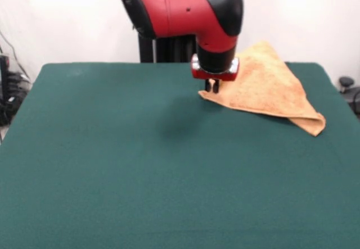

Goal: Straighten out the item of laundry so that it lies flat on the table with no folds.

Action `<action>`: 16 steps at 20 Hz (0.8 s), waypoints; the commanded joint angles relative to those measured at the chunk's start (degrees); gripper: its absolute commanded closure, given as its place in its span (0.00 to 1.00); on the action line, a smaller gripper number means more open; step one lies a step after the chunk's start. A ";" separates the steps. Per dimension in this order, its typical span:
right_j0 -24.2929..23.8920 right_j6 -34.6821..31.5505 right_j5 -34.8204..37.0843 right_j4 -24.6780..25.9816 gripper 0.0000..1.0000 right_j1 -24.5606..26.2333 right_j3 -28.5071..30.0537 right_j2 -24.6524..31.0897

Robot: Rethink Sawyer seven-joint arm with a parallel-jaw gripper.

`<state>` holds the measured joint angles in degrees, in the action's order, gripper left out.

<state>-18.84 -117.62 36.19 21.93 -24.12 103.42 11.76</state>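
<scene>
You have one towel (270, 86) lying folded into a triangle on the green surface (140, 176). Your end effector (212, 85) sits at its left corner, fingers close together; whether they pinch the cloth can't be told.

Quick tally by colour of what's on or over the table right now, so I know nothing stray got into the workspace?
Orange-tan: 1, the towel, folded into a triangle near the table's far edge.
Dark green: 1, the table covering.
Red and black: 1, the arm with its gripper at the towel's corner.
Total: 3. No stray items show.
</scene>
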 commanded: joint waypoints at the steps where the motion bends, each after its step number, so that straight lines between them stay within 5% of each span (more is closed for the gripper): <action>1: -3.22 16.57 -2.66 6.51 1.00 6.48 -15.83 8.62; 16: -6.06 20.31 12.91 12.80 1.00 7.73 -23.03 15.20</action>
<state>-24.00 -117.29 55.36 27.91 -19.18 94.75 20.84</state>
